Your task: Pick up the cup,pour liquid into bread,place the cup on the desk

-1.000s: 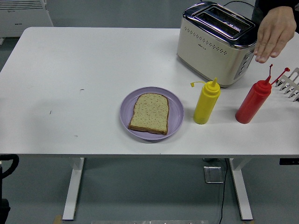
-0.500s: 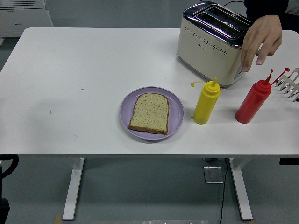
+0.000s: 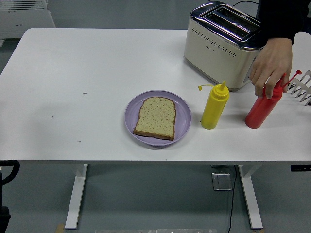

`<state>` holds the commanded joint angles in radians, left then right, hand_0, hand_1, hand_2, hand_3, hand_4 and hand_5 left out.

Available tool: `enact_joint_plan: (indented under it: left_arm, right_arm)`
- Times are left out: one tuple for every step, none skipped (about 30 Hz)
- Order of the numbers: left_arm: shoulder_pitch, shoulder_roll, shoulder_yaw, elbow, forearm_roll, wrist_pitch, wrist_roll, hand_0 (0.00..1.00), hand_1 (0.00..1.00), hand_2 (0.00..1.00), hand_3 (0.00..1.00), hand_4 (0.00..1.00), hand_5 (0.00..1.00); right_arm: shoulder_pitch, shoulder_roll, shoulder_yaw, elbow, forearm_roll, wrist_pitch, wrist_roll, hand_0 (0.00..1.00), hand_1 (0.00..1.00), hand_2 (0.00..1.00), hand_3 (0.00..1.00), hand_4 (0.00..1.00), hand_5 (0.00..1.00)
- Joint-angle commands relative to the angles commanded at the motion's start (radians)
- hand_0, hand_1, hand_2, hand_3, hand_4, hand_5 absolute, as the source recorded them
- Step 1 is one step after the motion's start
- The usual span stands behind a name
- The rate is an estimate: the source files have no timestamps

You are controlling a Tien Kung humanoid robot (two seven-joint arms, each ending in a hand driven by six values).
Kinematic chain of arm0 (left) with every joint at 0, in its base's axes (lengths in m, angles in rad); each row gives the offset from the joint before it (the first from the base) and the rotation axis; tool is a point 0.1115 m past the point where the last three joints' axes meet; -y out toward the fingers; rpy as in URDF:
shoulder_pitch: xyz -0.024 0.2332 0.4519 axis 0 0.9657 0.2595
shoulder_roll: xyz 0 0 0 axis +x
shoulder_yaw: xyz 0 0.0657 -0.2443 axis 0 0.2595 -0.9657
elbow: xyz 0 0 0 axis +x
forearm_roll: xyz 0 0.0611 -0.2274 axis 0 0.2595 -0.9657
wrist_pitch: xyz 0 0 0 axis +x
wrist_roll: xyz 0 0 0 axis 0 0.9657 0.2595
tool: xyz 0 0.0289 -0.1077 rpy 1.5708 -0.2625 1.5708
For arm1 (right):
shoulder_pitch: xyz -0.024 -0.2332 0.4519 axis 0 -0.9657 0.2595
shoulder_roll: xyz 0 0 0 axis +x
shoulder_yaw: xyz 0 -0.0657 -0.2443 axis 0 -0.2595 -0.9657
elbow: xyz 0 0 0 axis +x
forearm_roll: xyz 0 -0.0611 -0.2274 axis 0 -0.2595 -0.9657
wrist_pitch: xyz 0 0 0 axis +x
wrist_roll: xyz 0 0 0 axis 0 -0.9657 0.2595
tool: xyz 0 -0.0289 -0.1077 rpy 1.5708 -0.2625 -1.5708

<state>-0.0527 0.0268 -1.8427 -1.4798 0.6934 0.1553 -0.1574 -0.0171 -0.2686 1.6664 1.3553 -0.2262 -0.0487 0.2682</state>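
A cream and chrome toaster (image 3: pixel 221 46) stands at the upper right of the frame, its two slots facing up. Right of it, at the frame's edge, is part of a white wire rack (image 3: pixel 302 87). A person in a dark sleeve (image 3: pixel 282 19) reaches down from the top right corner. The person's hand (image 3: pixel 272 63) is wrapped round the neck of the red bottle (image 3: pixel 257 114). A round lilac plate (image 3: pixel 131 109) lies just below centre. A white slatted unit (image 3: pixel 24 14) fills the upper left corner. A black cable (image 3: pixel 232 204) hangs at the lower right.
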Motion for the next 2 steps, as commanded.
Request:
enact_joint_plan:
  left_arm:
    - [0.000, 0.000, 0.000, 0.000, 0.000, 0.000, 0.000, 0.753, 0.763, 0.773, 0.670, 0.637, 0.998]
    - [0.000, 0.000, 0.000, 0.000, 0.000, 0.000, 0.000, 0.753, 0.763, 0.773, 0.670, 0.637, 0.998]
  right_arm:
    - [0.000, 0.000, 0.000, -0.001, 0.000, 0.000, -0.001, 0.806, 0.746, 0.757, 0.799, 0.705, 0.629]
    - [0.000, 0.001, 0.000, -0.001, 0.000, 0.000, -0.001, 0.806, 0.746, 0.757, 0.799, 0.705, 0.629]
